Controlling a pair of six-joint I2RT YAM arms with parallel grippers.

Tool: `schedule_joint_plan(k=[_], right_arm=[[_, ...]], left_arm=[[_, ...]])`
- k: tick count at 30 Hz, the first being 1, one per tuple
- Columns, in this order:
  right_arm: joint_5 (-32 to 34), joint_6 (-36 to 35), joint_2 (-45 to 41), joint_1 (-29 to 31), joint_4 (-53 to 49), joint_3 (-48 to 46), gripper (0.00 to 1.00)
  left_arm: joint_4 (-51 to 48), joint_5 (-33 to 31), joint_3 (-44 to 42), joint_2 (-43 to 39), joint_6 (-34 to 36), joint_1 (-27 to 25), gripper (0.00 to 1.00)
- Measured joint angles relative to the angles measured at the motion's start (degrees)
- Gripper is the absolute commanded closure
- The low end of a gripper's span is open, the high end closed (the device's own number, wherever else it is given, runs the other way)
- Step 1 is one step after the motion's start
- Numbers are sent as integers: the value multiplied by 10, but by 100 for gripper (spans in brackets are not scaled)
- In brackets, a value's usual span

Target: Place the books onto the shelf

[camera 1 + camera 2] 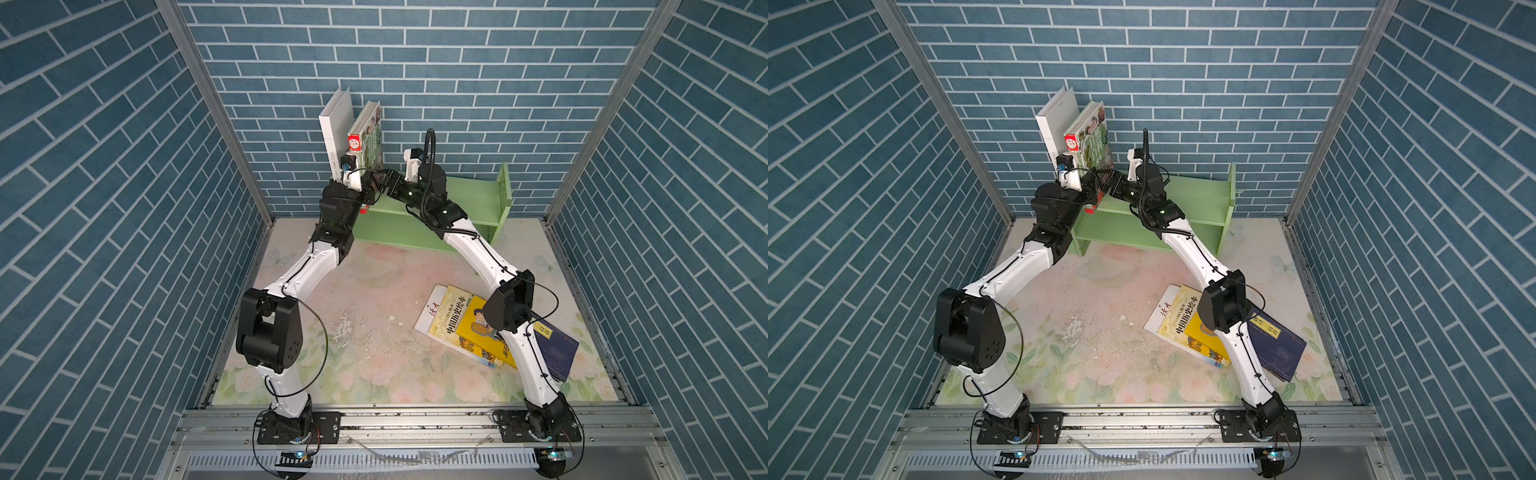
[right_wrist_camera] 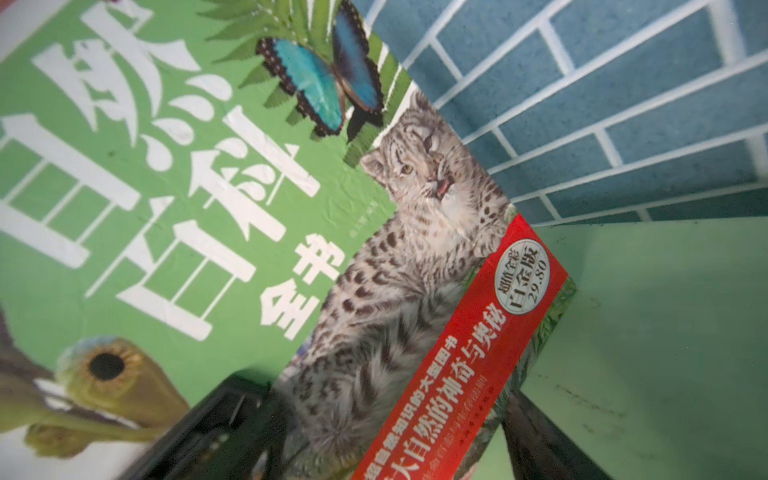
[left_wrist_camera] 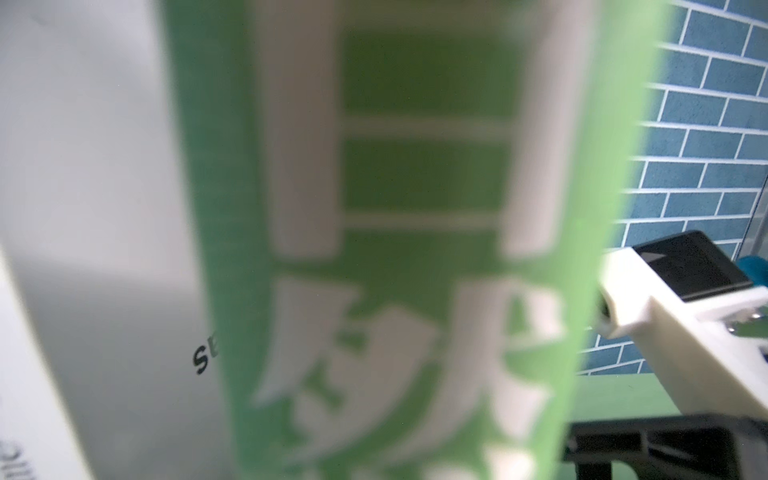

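On the light green shelf (image 1: 469,195) (image 1: 1200,199), at its left end, a plain white book (image 1: 334,124) (image 3: 104,208) stands upright. The green-and-red nature encyclopedia (image 1: 370,137) (image 2: 208,187) leans next to it. My left gripper (image 1: 369,189) is shut on the encyclopedia near its bottom. The blurred green spine (image 3: 395,208) fills the left wrist view and hides the jaws. My right gripper (image 1: 388,183) (image 2: 386,415) is open, with its dark fingers (image 2: 216,419) on either side of the cover's lower corner. More books lie on the table: thin white (image 1: 428,311), pale yellow (image 1: 451,316), bright yellow (image 1: 478,328) and navy (image 1: 555,353).
The right arm (image 1: 511,307) passes over the pile of flat books. The blue brick back wall (image 1: 415,62) rises just behind the shelf, with side walls close on both sides. The shelf's right end panel (image 1: 503,187) stands tall. The floral table top (image 1: 374,332) is scuffed at the middle.
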Motion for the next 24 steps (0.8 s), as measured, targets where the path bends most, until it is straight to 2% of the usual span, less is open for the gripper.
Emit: schedule_joint_plan(k=[24], right_arm=[[-19,0,16,7,4,0,18]], left_arm=[[23,6,29,35,12,22,100]])
